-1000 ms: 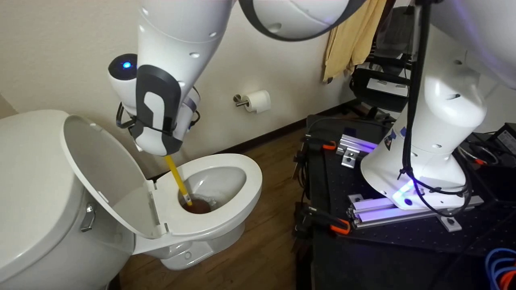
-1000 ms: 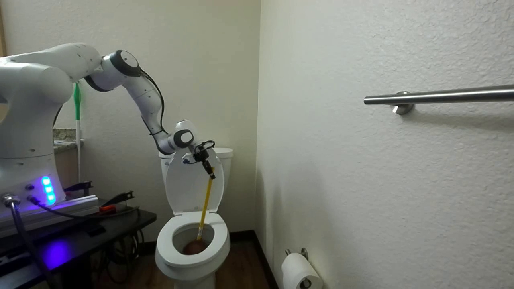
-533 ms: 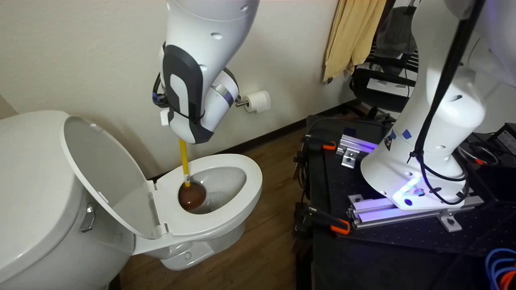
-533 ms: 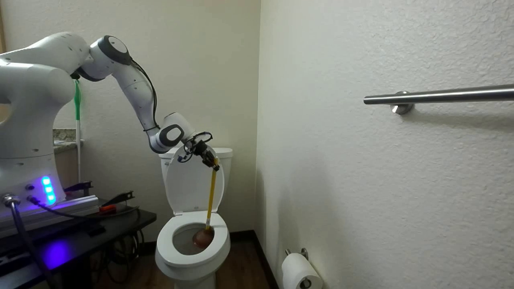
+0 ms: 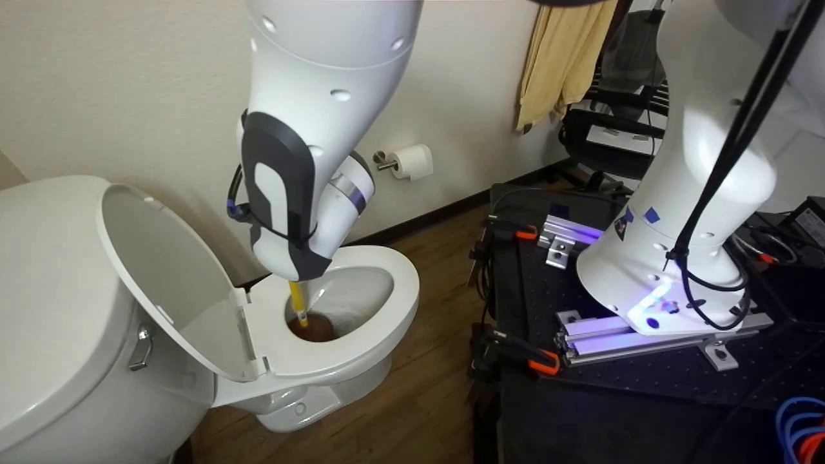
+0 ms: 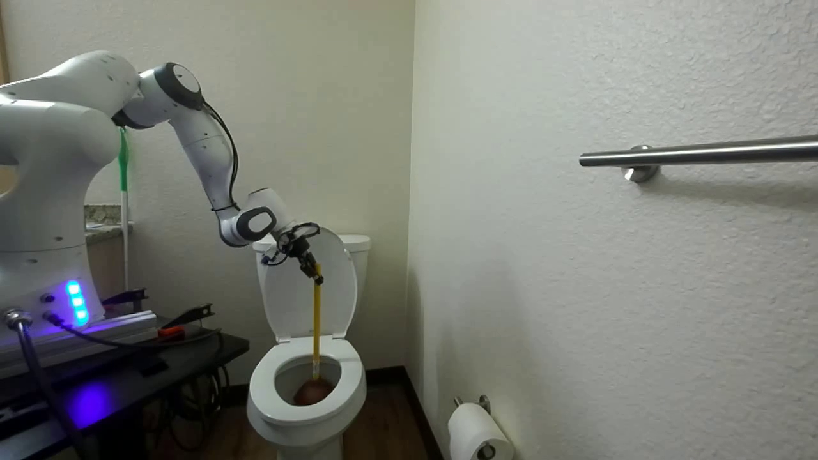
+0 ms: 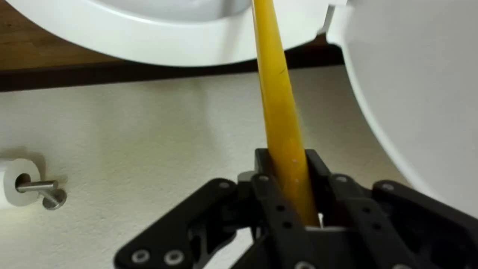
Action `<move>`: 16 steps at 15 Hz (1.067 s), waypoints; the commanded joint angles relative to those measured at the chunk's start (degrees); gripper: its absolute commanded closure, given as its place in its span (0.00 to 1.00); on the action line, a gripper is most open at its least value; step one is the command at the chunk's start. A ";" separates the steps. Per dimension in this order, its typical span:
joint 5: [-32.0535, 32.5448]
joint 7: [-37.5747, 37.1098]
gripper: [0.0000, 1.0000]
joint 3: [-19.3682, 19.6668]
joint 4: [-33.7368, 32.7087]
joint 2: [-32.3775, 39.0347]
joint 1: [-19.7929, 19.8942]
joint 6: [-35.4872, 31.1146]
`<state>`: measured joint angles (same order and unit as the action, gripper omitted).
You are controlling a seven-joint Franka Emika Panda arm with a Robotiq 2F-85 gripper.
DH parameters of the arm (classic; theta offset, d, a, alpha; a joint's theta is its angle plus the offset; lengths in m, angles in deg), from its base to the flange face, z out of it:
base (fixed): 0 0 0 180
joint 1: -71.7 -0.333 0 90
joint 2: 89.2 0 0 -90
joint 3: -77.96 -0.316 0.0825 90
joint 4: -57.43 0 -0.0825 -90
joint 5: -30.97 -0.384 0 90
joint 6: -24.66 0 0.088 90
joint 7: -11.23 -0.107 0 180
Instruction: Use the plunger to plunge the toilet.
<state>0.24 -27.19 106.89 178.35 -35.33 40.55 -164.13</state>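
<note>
Gleams violet on the flat black table; shades the textured white wall softly; blurs slightly in wrist view.

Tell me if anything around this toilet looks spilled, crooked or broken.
Nothing stands out. The gripper holds the plunger, its cup down inside the toilet; the lid is raised, and no spill or damage shows.

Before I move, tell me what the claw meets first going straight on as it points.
The held plunger aside, probably the toilet seat: the claw slants down toward its edge nearest the wall. Depth is unclear, so it might just miss that edge and meet the wall instead.
</note>
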 commanded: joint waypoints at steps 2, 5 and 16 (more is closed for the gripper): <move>6.08 2.63 0.94 -4.78 -15.35 7.25 5.91 13.62; 12.62 2.17 0.94 -3.99 -23.24 10.61 7.41 21.80; 15.49 -5.65 0.94 -3.55 -14.11 0.88 13.93 13.36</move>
<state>16.93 -31.16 104.19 155.12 -27.93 53.26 -142.92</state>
